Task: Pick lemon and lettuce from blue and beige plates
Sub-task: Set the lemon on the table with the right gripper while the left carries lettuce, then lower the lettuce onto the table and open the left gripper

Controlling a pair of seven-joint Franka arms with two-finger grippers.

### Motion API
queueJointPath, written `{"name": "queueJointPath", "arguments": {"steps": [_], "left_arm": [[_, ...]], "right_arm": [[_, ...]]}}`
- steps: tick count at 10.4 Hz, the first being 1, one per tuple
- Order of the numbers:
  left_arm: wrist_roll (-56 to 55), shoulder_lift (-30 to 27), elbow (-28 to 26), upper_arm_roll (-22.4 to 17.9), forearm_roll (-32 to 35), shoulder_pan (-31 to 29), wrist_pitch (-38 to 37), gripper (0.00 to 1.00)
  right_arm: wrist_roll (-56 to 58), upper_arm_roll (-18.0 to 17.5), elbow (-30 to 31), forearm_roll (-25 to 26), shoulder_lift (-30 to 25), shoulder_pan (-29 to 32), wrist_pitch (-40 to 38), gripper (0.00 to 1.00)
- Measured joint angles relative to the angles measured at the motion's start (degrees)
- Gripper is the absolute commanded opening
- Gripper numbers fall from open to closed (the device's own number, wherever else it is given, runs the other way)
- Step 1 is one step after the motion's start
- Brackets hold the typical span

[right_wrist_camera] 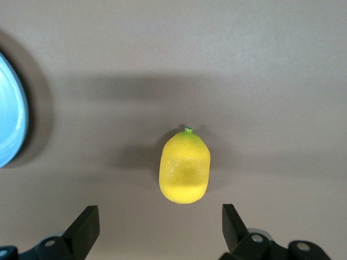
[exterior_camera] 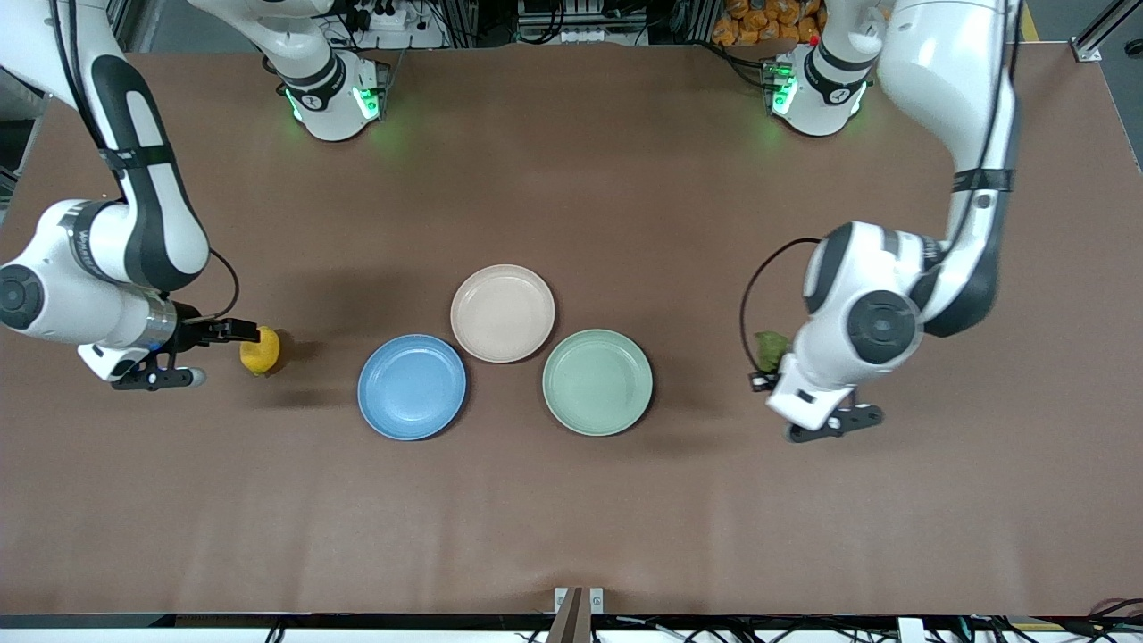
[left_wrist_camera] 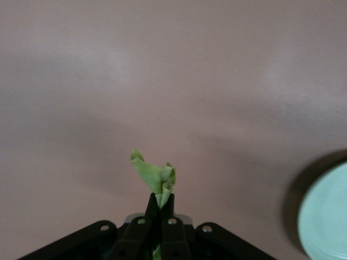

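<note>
- Lemon lies on the table toward the right arm's end, beside the blue plate; right gripper spread wide, higher up and off to its side, not touching.
- Lemon looks firm, smooth, rounded: likely to roll or slip; best taken across its middle.
- Lettuce pinched in the closed left gripper, over bare table beside the green plate.
- Lettuce looks light, limp, easily torn.
- Beige plate empty.
</note>
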State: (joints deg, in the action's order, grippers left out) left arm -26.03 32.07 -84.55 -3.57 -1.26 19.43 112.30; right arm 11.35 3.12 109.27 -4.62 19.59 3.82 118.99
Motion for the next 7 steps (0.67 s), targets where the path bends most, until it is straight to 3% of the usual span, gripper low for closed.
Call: {"name": "queueJointPath", "arguments": {"steps": [6,7], "left_arm": [[12.97,-0.43,-0.88,0.13,-0.01,-6.17,0.67,0.0],[13.68,-0.41,-1.18,0.15,-0.01,-6.56,1.53,0.15]], "right_arm": [[-2.67,-0.07,-6.93,-0.01,-1.06,-1.4,-7.81,1.0],[-4.45,-0.07,-8.43,-0.01,-1.07,-1.95,-9.62,1.0]]}}
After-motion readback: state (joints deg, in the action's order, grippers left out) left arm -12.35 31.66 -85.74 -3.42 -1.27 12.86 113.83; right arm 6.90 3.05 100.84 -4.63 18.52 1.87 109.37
